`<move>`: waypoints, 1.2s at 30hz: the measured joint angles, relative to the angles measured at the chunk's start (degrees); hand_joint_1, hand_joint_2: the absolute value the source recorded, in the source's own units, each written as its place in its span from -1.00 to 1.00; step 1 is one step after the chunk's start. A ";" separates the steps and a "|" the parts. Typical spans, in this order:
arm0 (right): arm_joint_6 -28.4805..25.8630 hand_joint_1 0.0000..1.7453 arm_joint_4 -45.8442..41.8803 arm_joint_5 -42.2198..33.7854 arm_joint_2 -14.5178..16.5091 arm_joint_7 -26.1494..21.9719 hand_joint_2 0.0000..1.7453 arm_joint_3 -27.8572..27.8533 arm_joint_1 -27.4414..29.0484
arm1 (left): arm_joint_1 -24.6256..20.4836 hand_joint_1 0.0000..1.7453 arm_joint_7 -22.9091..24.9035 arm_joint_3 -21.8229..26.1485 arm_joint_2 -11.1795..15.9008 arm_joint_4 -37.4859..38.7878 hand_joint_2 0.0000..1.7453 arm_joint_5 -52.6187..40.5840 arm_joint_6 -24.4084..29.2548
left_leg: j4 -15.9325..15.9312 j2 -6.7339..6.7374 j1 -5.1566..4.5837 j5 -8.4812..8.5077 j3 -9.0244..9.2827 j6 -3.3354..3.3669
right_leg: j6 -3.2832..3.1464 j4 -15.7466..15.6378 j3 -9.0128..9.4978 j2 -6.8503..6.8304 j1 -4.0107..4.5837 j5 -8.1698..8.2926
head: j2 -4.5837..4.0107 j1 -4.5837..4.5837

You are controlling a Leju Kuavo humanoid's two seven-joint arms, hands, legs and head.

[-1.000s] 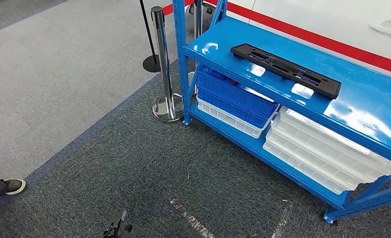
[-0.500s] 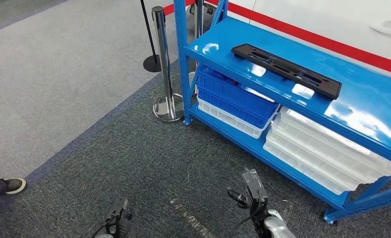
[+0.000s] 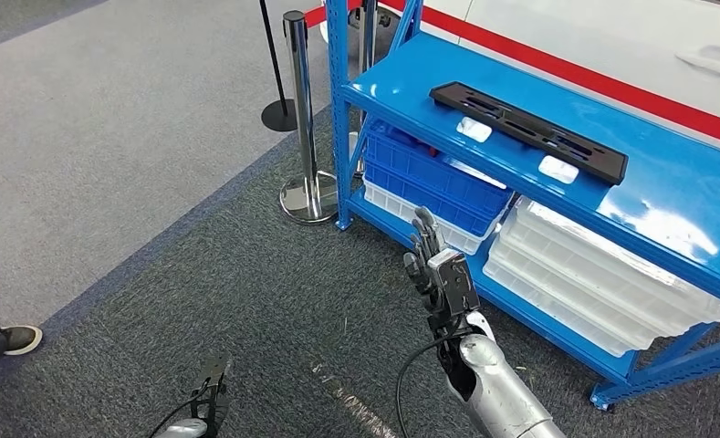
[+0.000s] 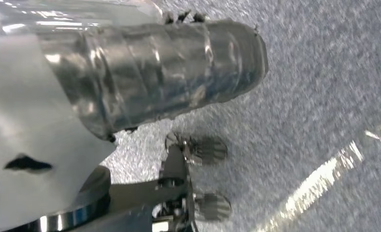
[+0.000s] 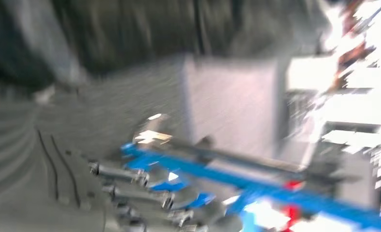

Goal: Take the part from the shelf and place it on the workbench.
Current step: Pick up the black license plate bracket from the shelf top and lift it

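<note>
The part (image 3: pixel 529 132) is a long black slotted bar lying flat on the top level of the blue shelf (image 3: pixel 666 196). My right hand (image 3: pixel 436 269) is raised in front of the shelf's lower level, below and to the left of the part. Its fingers are stretched out and apart, and it holds nothing. In the blurred right wrist view those fingers (image 5: pixel 130 183) point toward the blue shelf (image 5: pixel 256 181). My left hand (image 3: pixel 208 401) hangs low over the carpet at the bottom edge. Just its dark tips show, so I cannot tell how its fingers lie.
A blue crate (image 3: pixel 438 178) and stacked white trays (image 3: pixel 593 274) fill the shelf's lower level. Two chrome stanchion posts (image 3: pixel 303 119) stand at the shelf's left end. A person's shoe (image 3: pixel 9 339) is at the far left on the carpet. Silver tape (image 3: pixel 356 397) marks the floor.
My right arm has risen from the bottom edge toward the shelf front, with its fingers spread. The left hand has stayed low. The camera has shifted slightly.
</note>
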 joint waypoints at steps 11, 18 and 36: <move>-0.27 -1.00 -17.46 1.21 0.75 -1.46 -1.00 1.16 -0.45 | -1.60 -1.00 0.54 -2.19 0.03 0.31 -1.00 1.58 2.57 | 9.52 1.06 0.42 -5.32 -4.78 -3.21 | -2.96 -13.47 5.72 0.10 0.12 4.53 | 0.00 -0.07; -0.56 -1.00 -25.46 2.87 0.73 -1.67 -1.00 2.33 -0.53 | -2.21 -1.00 0.54 -3.36 0.24 0.82 -1.00 2.06 3.21 | 7.47 1.35 -0.14 1.57 -7.41 -1.71 | -3.41 -13.48 7.11 -0.11 1.01 3.59 | 0.00 -0.03; -2.11 -1.00 -31.14 4.91 -0.60 -0.22 -1.00 4.90 -1.17 | -3.13 -1.00 0.59 -5.30 0.22 1.49 -1.00 1.44 1.57 | 2.19 1.29 -0.20 0.25 -3.88 -1.98 | -1.91 -13.45 4.89 -0.04 0.67 4.98 | 0.00 0.14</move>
